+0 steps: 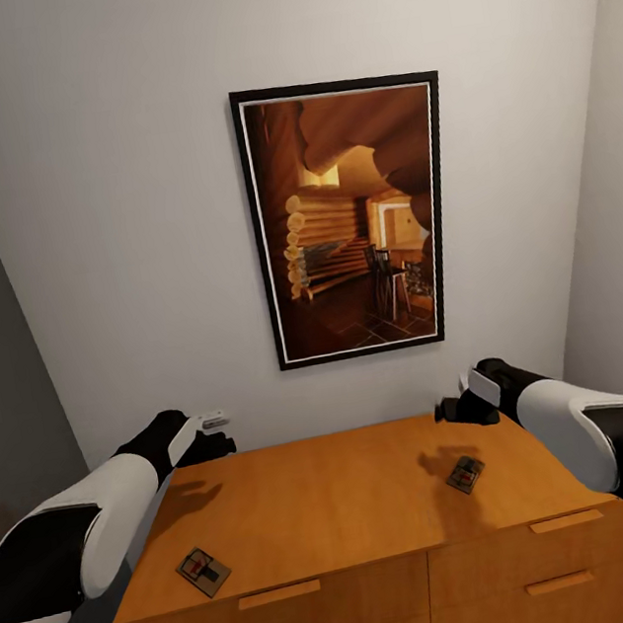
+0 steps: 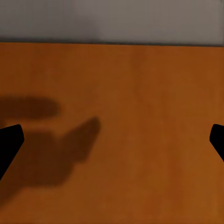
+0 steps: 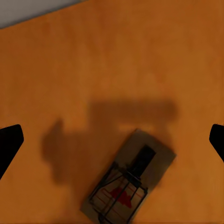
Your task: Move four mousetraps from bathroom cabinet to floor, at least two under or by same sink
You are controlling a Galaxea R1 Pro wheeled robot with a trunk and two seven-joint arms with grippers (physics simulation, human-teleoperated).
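Note:
Two mousetraps lie on the flat top of the orange-brown cabinet (image 1: 341,507). One mousetrap (image 1: 203,571) rests near the front left corner. The other mousetrap (image 1: 466,473) lies at the right, also seen as the mousetrap (image 3: 128,179) from the right wrist camera. My left gripper (image 1: 212,444) hovers above the cabinet's back left part, open, its fingertips (image 2: 9,144) wide apart over bare wood. My right gripper (image 1: 456,412) hangs above the right mousetrap, open, with fingertips (image 3: 9,144) spread and nothing between them.
A framed picture (image 1: 352,216) of a log interior hangs on the white wall behind the cabinet. Drawers with bar handles (image 1: 279,594) face me at the front. Walls close in on the left and on the right.

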